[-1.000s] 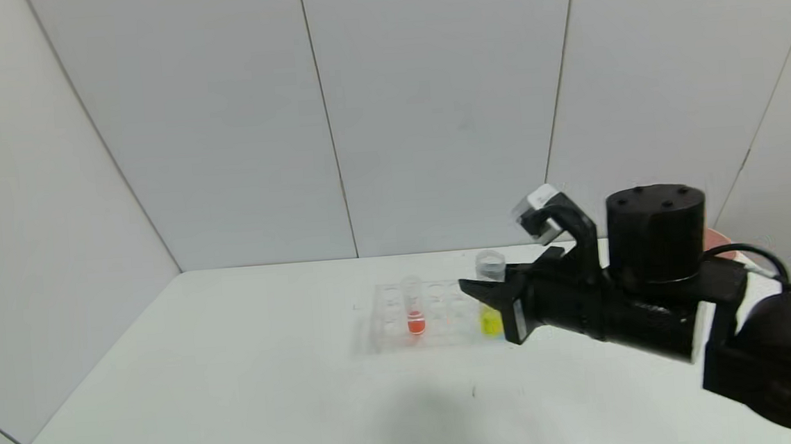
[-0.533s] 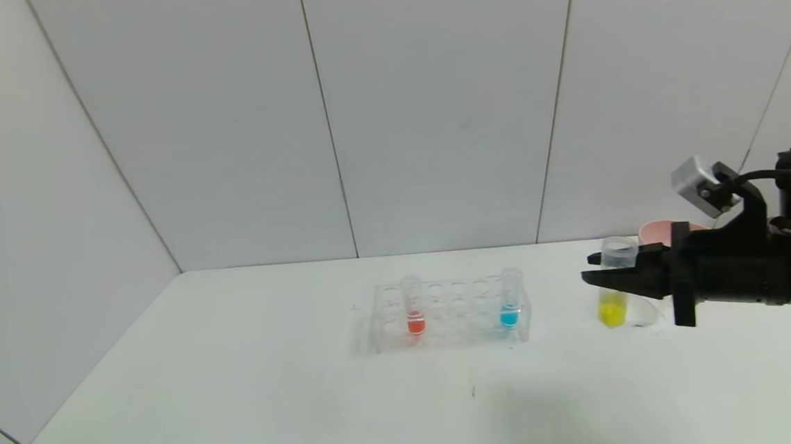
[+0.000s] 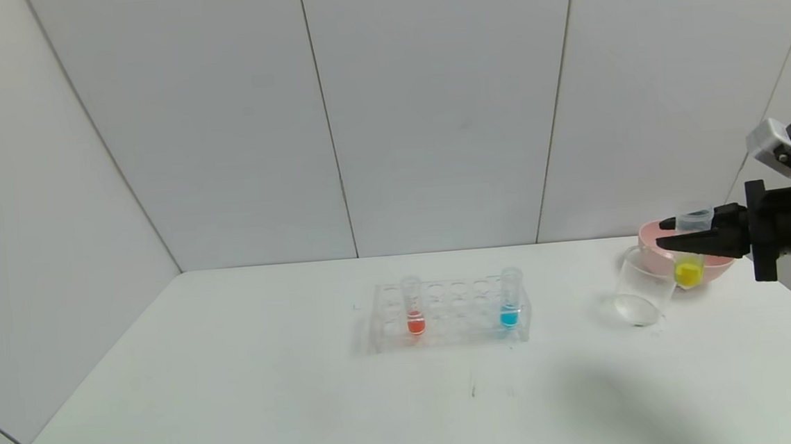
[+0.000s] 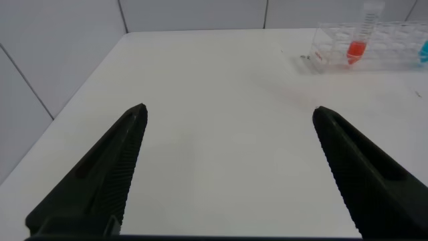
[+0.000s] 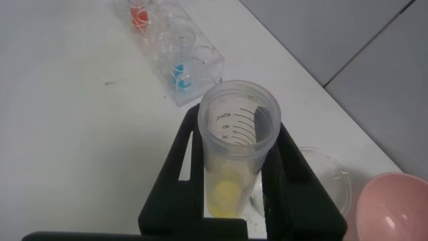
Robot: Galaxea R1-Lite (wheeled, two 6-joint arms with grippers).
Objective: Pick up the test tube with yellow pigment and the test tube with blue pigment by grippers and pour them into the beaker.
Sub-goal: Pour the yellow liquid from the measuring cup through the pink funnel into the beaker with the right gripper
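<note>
My right gripper is shut on the test tube with yellow pigment, which hangs upright in the air. The tube is just right of the beaker and in front of the pink bowl. In the right wrist view the black fingers clamp both sides of that tube, with the beaker beyond it. The test tube with blue pigment stands at the right end of the clear rack. My left gripper is open over bare table, left of the rack, holding nothing.
An orange-red tube stands near the rack's left end. A pink bowl sits behind the beaker by the back right wall. White wall panels close the table at the back and on both sides.
My right gripper has carried the yellow tube from the rack rightward and slightly up, to beside the beaker. The blue tube, hidden by the arm before, now shows.
</note>
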